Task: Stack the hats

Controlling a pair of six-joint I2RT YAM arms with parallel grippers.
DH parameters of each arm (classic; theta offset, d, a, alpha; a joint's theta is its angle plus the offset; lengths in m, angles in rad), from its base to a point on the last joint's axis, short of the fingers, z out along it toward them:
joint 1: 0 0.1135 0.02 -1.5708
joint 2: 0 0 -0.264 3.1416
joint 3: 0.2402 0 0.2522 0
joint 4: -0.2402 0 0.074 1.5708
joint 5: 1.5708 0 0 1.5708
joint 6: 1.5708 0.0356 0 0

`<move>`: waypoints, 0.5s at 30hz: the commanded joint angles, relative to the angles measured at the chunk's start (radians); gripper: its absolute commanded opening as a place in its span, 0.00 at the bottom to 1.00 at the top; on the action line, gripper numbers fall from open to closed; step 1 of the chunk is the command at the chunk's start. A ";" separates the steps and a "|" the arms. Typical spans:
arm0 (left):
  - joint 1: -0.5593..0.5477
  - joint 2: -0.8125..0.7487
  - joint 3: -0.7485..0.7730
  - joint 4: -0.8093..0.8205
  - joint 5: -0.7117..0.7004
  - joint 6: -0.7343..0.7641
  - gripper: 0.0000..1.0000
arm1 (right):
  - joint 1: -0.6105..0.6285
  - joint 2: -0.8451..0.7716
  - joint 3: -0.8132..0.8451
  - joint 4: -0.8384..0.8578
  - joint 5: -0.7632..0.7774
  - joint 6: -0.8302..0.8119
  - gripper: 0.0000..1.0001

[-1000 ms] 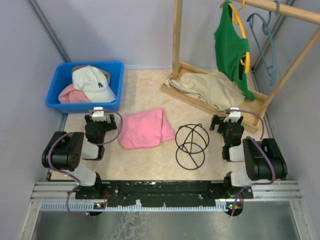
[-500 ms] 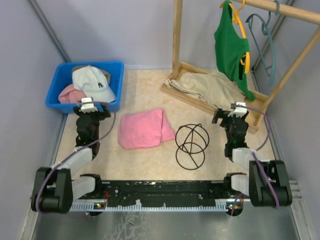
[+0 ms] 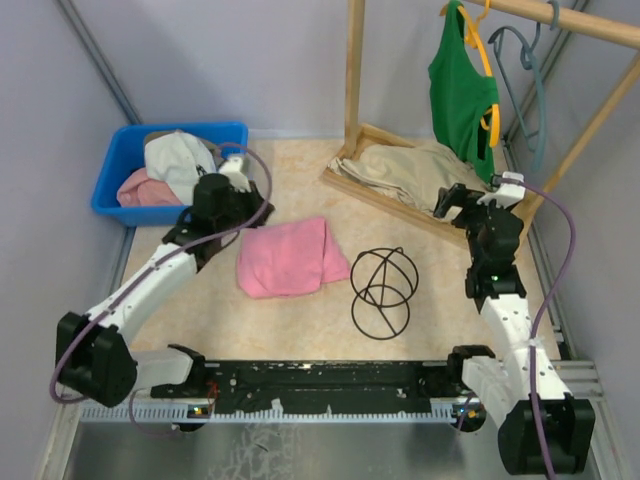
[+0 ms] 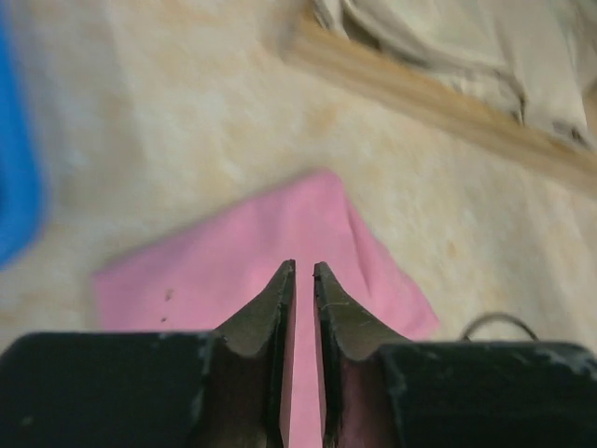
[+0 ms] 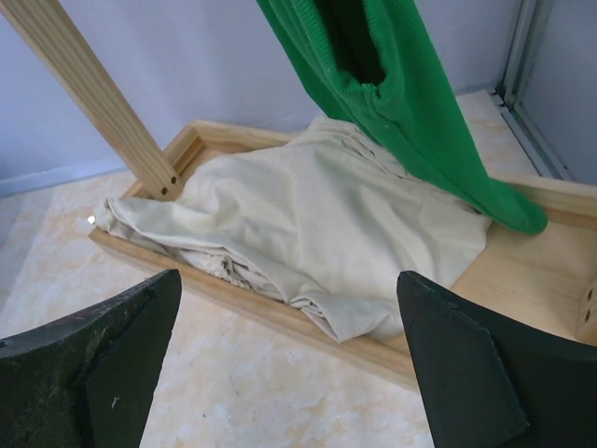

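Note:
Two hats lie in the blue bin (image 3: 118,152) at the back left: a white hat (image 3: 176,158) on top and a pink hat (image 3: 140,189) under its near side. A sliver of tan fabric (image 3: 160,134) shows behind the white one. My left gripper (image 3: 213,203) hangs beside the bin's right end. In the left wrist view the left gripper (image 4: 303,267) is closed to a thin slit with nothing in it, over the flat pink cloth (image 4: 242,271). My right gripper (image 5: 288,273) is wide open and empty near the wooden rack base (image 5: 280,313).
The pink cloth (image 3: 290,255) lies mid-table, with a black wire ring frame (image 3: 382,290) to its right. A beige garment (image 3: 420,175) fills the rack base. A green top (image 3: 462,95) and a teal hanger (image 3: 535,85) hang from the rail. Grey walls close both sides.
Both arms have risen, the left also swinging right. The left gripper went up to the bin's right end and its jaws closed from wide open. The right gripper rose nearly straight up, still open.

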 commanded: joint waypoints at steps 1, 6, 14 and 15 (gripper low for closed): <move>-0.130 0.106 -0.002 -0.147 0.056 -0.099 0.14 | -0.001 -0.022 0.048 -0.128 -0.029 0.013 0.99; -0.225 0.322 0.033 -0.041 0.030 -0.147 0.00 | -0.001 -0.066 0.007 -0.099 -0.054 0.039 0.99; -0.256 0.516 0.034 0.028 -0.106 -0.215 0.00 | 0.000 -0.089 -0.015 -0.097 -0.084 0.039 0.99; -0.256 0.523 0.026 0.033 -0.129 -0.224 0.00 | -0.001 -0.091 -0.020 -0.092 -0.089 0.044 0.99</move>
